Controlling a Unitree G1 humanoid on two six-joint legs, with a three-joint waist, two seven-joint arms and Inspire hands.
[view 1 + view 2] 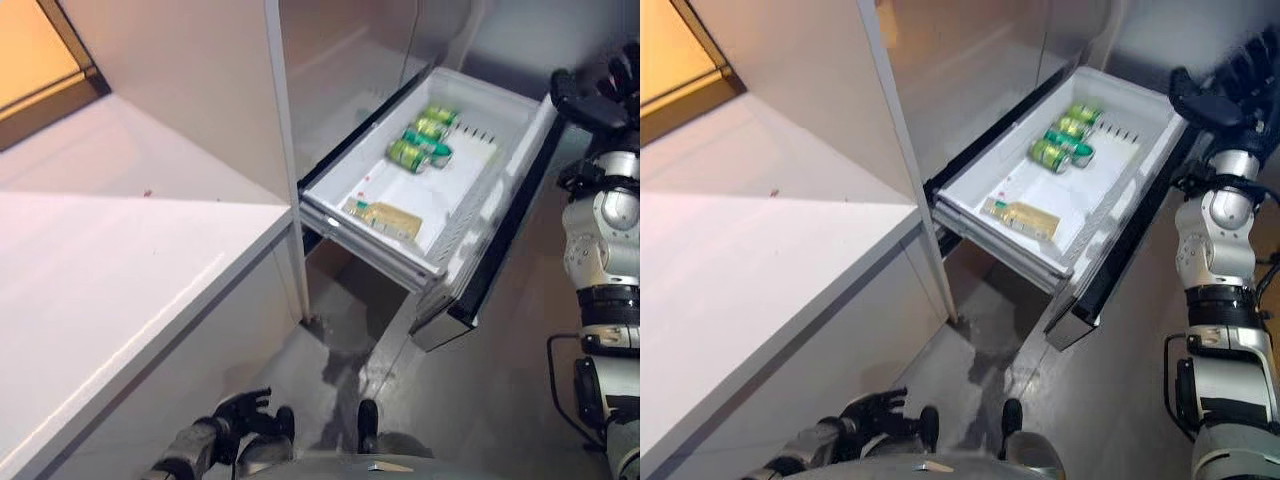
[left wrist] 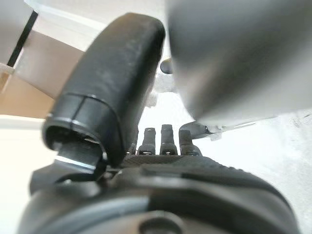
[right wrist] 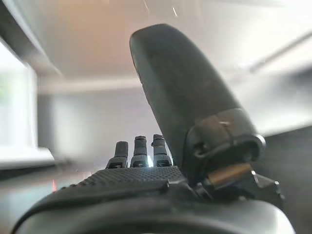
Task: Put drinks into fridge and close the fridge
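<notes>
While the right hand [image 1: 1215, 95] is reaching up at the far outer corner of the pulled-out fridge drawer [image 1: 1120, 190], its fingers are standing straight and relaxed in its own wrist view, closing on nothing; whether they are touching the drawer front cannot be told. The left hand [image 1: 245, 415] is hanging low beside the counter, near the floor, with its fingers loosely spread and holding nothing.

Just beside the right hand, the drawer is standing wide open, sticking out from the bottom of a tall white fridge [image 1: 330, 70] whose upper doors are sitting closed. Inside the white tub, four green drink cans [image 1: 420, 140] are lying on their sides in a row near the far end, close together. Well apart from them, at the near end of the tub, one yellowish bottle [image 1: 385, 220] is lying against the front wall. A dark strip is running along the drawer's outer front edge.

To the left of the fridge, a long white counter [image 1: 110, 270] is stretching toward the robot, touching the fridge's side panel. One tiny reddish speck [image 1: 147, 193] is sitting on it. Beyond the counter's far left corner, a dark-framed window [image 1: 45, 55] is glowing orange. Below the drawer, the grey floor [image 1: 490, 380] is showing mottled patches.
</notes>
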